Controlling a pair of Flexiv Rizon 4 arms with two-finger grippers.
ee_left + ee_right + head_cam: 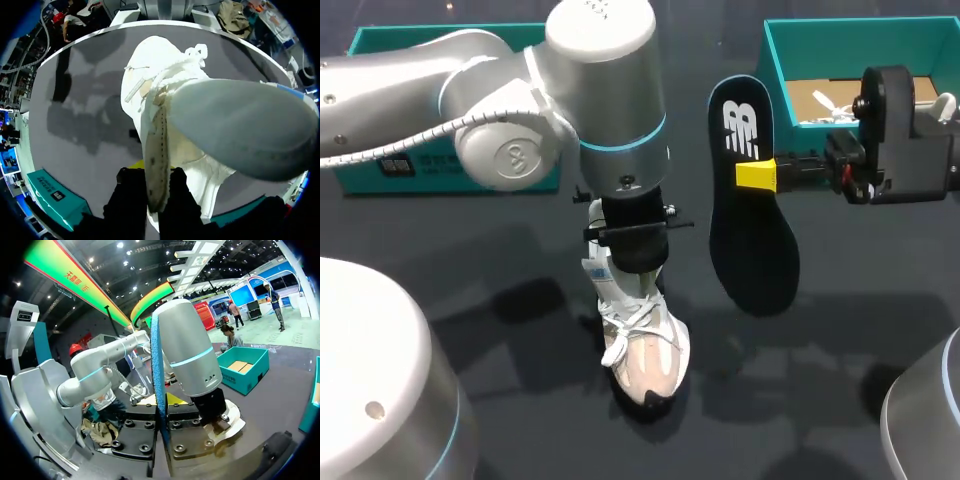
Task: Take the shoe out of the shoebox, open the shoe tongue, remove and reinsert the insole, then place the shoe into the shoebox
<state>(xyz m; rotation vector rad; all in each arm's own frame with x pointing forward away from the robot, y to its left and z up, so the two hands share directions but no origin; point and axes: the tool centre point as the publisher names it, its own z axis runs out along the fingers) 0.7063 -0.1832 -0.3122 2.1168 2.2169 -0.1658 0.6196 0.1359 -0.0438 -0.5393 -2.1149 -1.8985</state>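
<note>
White mesh lace-up sneaker (645, 350) on dark matte table (840, 380), left end effector (158, 181) pinching its padded edge, right end effector (758, 175) clamping flat black insole (752, 250)

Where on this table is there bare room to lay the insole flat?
There are two bare patches of table: one left of the shoe, and one right of it, under the held insole. It is crowded around the left gripper clamped on the shoe, and where the right gripper holds the insole beside the shoebox.
</note>
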